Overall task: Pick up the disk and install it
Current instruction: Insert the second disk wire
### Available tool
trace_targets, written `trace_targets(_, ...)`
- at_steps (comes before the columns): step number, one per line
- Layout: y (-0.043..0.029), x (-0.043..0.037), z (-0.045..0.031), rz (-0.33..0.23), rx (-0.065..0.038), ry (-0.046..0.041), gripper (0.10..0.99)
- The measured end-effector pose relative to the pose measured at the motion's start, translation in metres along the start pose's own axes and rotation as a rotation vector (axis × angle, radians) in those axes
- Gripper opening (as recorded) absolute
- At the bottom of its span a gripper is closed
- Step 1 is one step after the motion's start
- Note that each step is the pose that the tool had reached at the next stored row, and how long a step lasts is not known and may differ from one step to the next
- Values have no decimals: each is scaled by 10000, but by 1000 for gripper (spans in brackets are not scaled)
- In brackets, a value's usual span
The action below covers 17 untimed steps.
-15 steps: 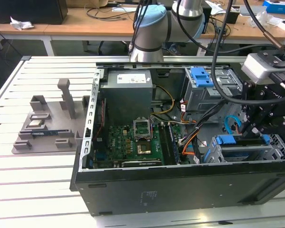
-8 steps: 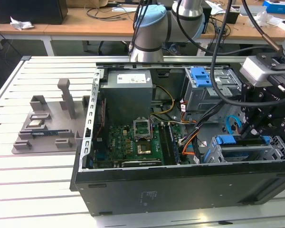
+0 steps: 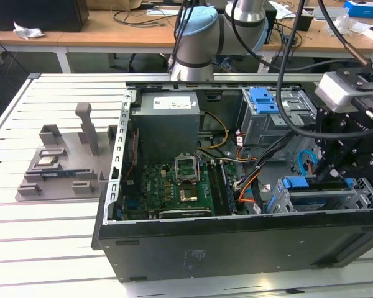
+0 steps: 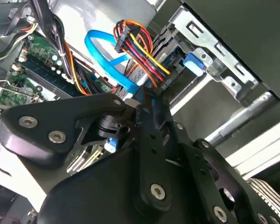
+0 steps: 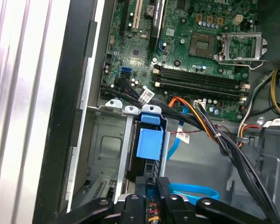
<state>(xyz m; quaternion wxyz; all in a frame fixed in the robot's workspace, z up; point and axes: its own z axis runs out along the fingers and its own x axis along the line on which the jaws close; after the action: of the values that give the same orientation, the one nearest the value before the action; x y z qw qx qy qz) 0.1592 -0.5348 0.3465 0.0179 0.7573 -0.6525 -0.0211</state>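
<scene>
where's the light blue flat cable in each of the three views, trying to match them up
Exterior view: the light blue cable loops inside the case, toward the exterior view's right, close to the gripper.
Second wrist view: it arcs beside the red, yellow and orange wire bundle.
First wrist view: it lies low in the case near the gripper.
Shared landmark: the green motherboard.

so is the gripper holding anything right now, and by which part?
Cannot be told. The gripper is down inside the computer case, at the drive bay where the disk sits in its blue frame, but its linkage hides any hold.
</scene>
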Motion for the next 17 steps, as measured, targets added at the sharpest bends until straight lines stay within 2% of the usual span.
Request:
trace_targets(3, -1, -46, -106, 1, 5, 2, 220)
trace_targets(4, -1, -56, -130, 1, 6, 3, 157)
trace_targets(5, -1, -86, -202, 1, 9, 3, 102)
trace_targets(7, -1, -110, -277, 0, 11, 4, 106)
trace_targets(10, 1, -115, -327, 0, 12, 2, 106)
trace_targets(17, 2, -115, -341, 1, 12, 3, 106)
